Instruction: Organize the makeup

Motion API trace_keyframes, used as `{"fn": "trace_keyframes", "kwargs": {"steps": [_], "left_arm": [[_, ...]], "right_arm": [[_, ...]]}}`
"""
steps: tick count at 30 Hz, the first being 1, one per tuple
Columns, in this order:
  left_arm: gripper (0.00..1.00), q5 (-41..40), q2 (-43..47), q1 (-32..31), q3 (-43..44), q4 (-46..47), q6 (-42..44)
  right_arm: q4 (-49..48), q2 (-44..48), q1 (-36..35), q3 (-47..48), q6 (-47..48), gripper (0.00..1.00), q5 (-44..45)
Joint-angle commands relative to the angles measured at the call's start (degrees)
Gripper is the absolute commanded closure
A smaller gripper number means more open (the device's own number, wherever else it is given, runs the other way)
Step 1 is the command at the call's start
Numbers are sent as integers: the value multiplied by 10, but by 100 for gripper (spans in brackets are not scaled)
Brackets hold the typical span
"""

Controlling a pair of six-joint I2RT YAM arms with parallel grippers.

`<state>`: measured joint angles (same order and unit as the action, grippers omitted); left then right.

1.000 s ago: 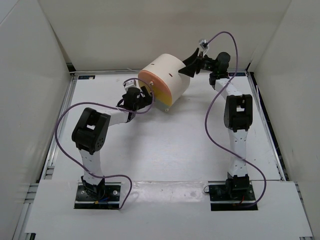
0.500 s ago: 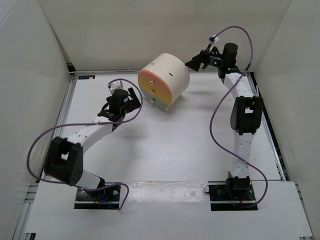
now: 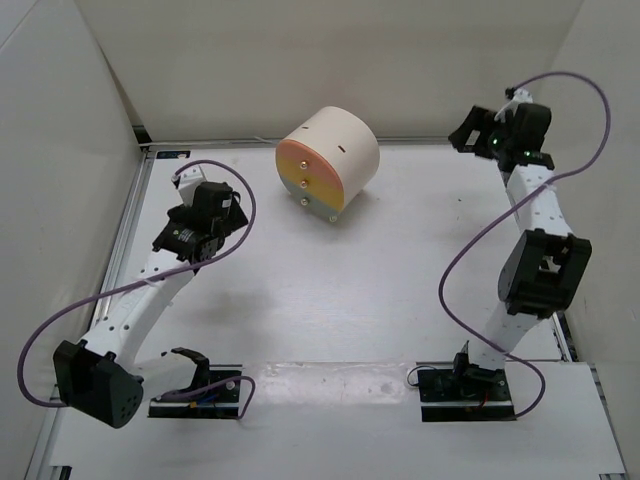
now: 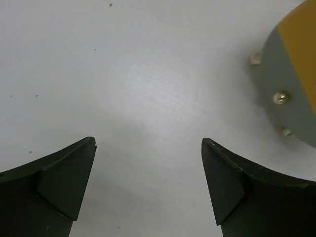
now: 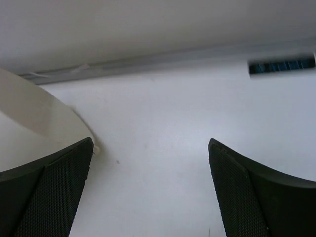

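No makeup shows in any view; it is hidden or out of view. The large cream cylinder (image 3: 330, 160) with orange, yellow and grey drawer fronts stands at the back middle of the white table (image 3: 350, 290). My left gripper (image 3: 228, 222) is open and empty, high over the bare table to the left of the cylinder. In the left wrist view (image 4: 148, 140) the cylinder's grey drawer front (image 4: 291, 84) lies at the upper right. My right gripper (image 3: 462, 134) is open and empty at the back right. In the right wrist view (image 5: 150, 140) the cylinder's cream wall (image 5: 34, 118) is at the left.
White walls close in the table on the left, back and right. A metal rail (image 5: 163, 61) runs along the back edge, with a blue label (image 5: 281, 65) on the table near it. Purple cables (image 3: 470, 250) loop beside both arms.
Both grippers have drawn away from the cylinder. The left one moved left and nearer, the right one moved right to the back right corner. The cylinder has stayed put.
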<state>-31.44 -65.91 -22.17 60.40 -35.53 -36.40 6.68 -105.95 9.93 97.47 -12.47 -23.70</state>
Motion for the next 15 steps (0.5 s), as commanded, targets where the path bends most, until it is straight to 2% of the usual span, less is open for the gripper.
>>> {"fn": "trace_keyframes", "kwargs": {"steps": [1,2,4,7,11,15], "left_arm": [[2,-28,-5,4,10,-105,-28],[2,-30,-2,4,9,-110,-44],[2,-22,5,4,6,-105,-44],[2,-3,28,5,-5,-74,-21],[2,9,44,5,-15,-49,-14],[2,33,47,5,-29,-47,-17]], "right_arm": [[125,99,-29,-120,19,1,235],[118,122,-30,-188,5,1,237],[92,180,-29,-248,-5,1,262],[74,230,-29,-326,-14,1,220],[42,275,-29,-356,-34,1,205],[42,276,-35,-356,-26,1,177]]}}
